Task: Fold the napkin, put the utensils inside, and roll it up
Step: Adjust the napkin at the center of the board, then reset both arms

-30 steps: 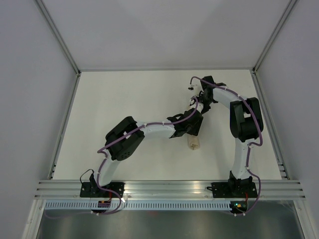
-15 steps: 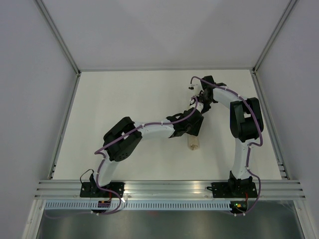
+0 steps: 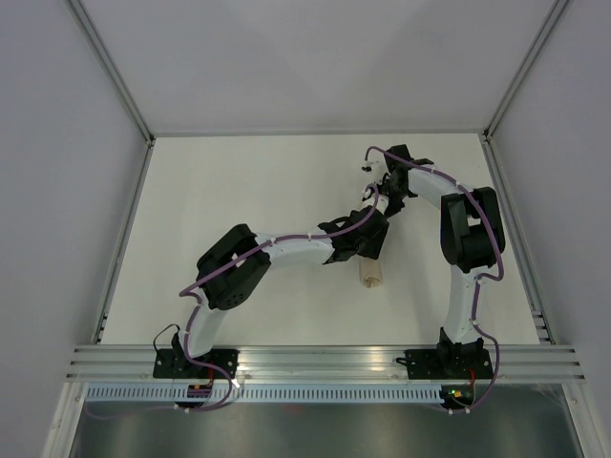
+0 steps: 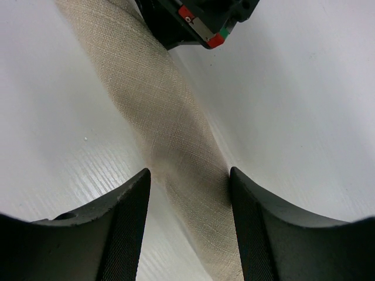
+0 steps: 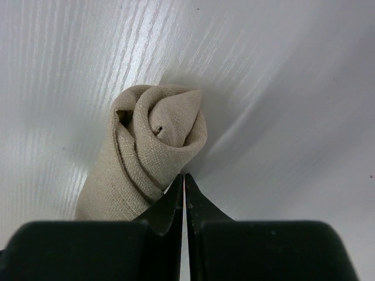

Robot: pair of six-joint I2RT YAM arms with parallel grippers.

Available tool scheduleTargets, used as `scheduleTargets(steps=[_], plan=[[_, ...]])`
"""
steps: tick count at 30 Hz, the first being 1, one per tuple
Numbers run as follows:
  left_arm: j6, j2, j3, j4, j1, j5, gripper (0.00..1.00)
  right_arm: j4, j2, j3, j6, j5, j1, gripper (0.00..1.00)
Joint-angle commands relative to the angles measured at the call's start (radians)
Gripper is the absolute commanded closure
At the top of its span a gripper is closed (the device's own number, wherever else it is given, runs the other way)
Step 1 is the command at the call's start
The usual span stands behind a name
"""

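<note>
Status: the napkin (image 5: 158, 140) is a tight roll lying flat on the table (image 4: 304, 117), no loose flap visible. From the right wrist view the roll's far end shows a clean spiral of layers, closed up, with only a small dark gap at the core.

Fork: not visible in any view. No tines or green handle poke out of the end that shows. Judgement: it is probably inside the roll, but the pictures cannot confirm that.

Left gripper (image 4: 188, 175): jaws apart, straddling the roll across its middle, one finger on each side. A bare strip of table shows between the roll and one finger; the other finger sits right at the cloth edge. It does not look like a squeeze, so it reads as open around the roll, not gripping.

Right gripper (image 5: 184, 178): fingers pressed fully together, nothing seen between them, tips right at the roll's far end, beside the cloth's edge, low over the table. Contact cannot be told.

From above, only the roll's near end sticks out from under the left wrist; the rest is covered by both arms.

Judgement: fold, load and roll look done. What is left is for both arms to clear the roll without unwinding it.
</note>
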Motion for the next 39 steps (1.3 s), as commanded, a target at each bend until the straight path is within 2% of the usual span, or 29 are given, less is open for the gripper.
scheduleTargets(steps=[1,6,22,27,30,39], plan=[[0.039,-0.072,-0.003,-0.020,-0.004,-0.037,0.38,0.008,-0.059,-0.001,0.029,0.051,0.005,0.94],[0.056,-0.084,0.002,-0.017,-0.003,-0.046,0.38,0.011,-0.085,0.002,0.033,0.083,0.007,0.89],[0.089,-0.199,-0.030,0.009,0.049,-0.046,0.36,0.055,-0.153,-0.017,0.055,0.189,0.005,0.85],[0.105,-0.339,-0.099,0.016,0.100,-0.026,0.35,0.067,-0.229,-0.028,0.058,0.161,-0.030,0.83],[0.129,-0.451,-0.164,-0.001,0.137,-0.014,0.35,0.064,-0.309,-0.043,0.056,0.100,-0.074,0.78],[0.194,-0.797,-0.372,-0.099,0.223,0.013,0.31,0.075,-0.662,-0.137,0.030,0.065,-0.199,0.70]])
